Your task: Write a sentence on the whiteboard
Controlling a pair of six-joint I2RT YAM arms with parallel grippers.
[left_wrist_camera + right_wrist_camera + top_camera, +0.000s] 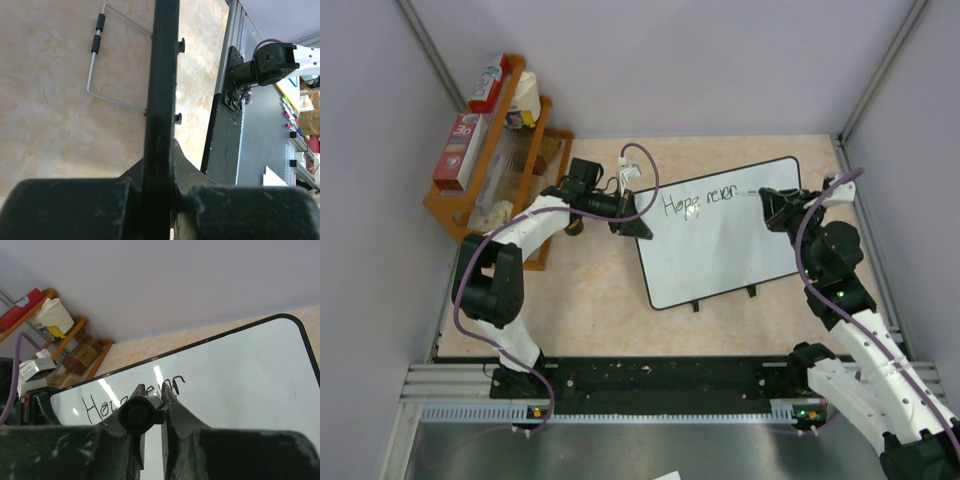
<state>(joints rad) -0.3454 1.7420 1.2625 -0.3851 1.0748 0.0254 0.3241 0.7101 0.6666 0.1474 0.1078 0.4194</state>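
Note:
The whiteboard (pixel 720 250) lies tilted on the tan table, and the sentence (pixel 700 203) runs along its far edge in thin dark handwriting. My left gripper (pixel 635 226) is shut on the board's left rim. In the left wrist view that rim (pixel 162 75) is a black bar clamped between the jaws of the left gripper (pixel 159 155). My right gripper (pixel 770 207) is shut on a marker (pixel 137 414), seen end-on between its fingers, with the tip hidden. The right gripper (pixel 152 390) is just past the end of the sentence (pixel 91 407) on the whiteboard (pixel 240 380).
A wooden rack (pixel 490 150) with boxes and a bag stands at the back left, also visible as the rack (pixel 65 335) from the right wrist. The board's wire stand (pixel 97 65) rests on the table. Grey walls close in the back and sides. A metal rail (pixel 620 385) runs along the near edge.

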